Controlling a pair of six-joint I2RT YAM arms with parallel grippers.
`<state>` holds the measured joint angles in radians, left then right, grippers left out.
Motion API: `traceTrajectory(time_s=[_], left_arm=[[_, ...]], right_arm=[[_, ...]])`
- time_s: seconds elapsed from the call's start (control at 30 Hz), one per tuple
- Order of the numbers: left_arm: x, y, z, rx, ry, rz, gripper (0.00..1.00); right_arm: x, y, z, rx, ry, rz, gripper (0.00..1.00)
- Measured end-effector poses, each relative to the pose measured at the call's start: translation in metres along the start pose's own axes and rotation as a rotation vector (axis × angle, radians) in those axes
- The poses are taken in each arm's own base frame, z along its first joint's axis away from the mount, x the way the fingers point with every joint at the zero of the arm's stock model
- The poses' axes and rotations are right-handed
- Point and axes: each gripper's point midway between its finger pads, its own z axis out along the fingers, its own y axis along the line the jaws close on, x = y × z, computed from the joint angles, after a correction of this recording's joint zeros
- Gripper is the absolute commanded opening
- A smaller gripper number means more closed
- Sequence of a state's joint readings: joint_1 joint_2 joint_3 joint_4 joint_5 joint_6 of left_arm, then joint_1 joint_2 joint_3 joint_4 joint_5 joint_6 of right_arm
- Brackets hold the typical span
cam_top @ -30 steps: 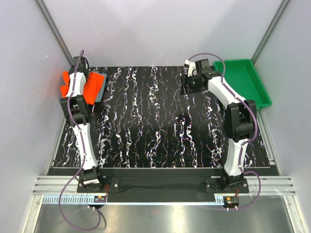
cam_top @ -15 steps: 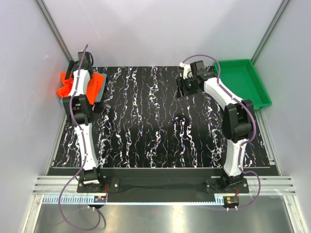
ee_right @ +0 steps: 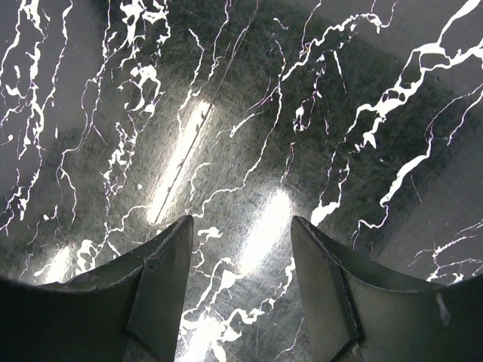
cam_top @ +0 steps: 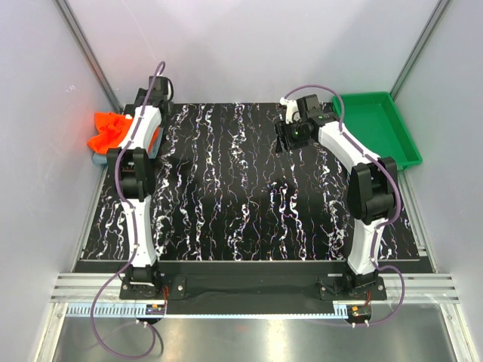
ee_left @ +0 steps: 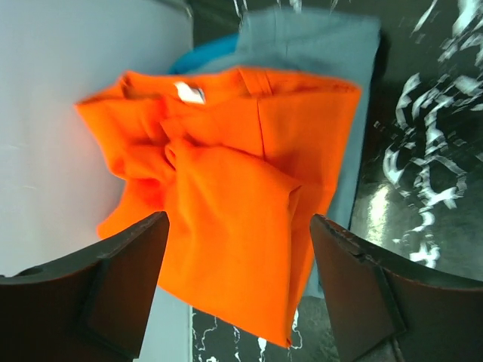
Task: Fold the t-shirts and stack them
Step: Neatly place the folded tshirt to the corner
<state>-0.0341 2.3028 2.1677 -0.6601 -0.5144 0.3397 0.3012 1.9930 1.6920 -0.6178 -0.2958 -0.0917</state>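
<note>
The left wrist view showed what the overhead arm hid: the orange-red t-shirt (ee_left: 226, 188) lay bunched atop the grey-blue t-shirt (ee_left: 321, 45), mid-frame. The left gripper (ee_left: 238, 222) hung spread above them, gripping nothing. The right gripper (ee_right: 241, 222) was spread over the marbled table (ee_right: 226, 113). The green tray (cam_top: 373, 124) sat upper right overhead.

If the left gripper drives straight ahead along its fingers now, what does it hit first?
Most likely the orange t-shirt, lying on the grey-blue t-shirt; depth is unclear.
</note>
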Motion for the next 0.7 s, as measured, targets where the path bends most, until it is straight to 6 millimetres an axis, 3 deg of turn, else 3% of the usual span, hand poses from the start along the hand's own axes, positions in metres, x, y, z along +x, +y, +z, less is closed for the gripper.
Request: traceTrajectory(time_s=[0.23, 0.47, 0.6, 0.7], left_arm=[[0.041, -0.009, 0.037, 0.028, 0.109, 0.039, 0.77], [0.050, -0.030, 0.061, 0.054, 0.138, 0.115, 0.76], [0.054, -0.032, 0.067, 0.060, 0.155, 0.142, 0.75], [0.055, -0.028, 0.069, 0.055, 0.157, 0.142, 0.63]], right_arm=[[0.008, 0.000, 0.001, -0.001, 0.016, 0.007, 0.63], [0.007, 0.000, 0.001, -0.005, 0.013, 0.020, 0.62], [0.007, 0.002, 0.000, -0.018, 0.010, 0.042, 0.62], [0.005, 0.000, 0.000, -0.028, 0.004, 0.061, 0.62]])
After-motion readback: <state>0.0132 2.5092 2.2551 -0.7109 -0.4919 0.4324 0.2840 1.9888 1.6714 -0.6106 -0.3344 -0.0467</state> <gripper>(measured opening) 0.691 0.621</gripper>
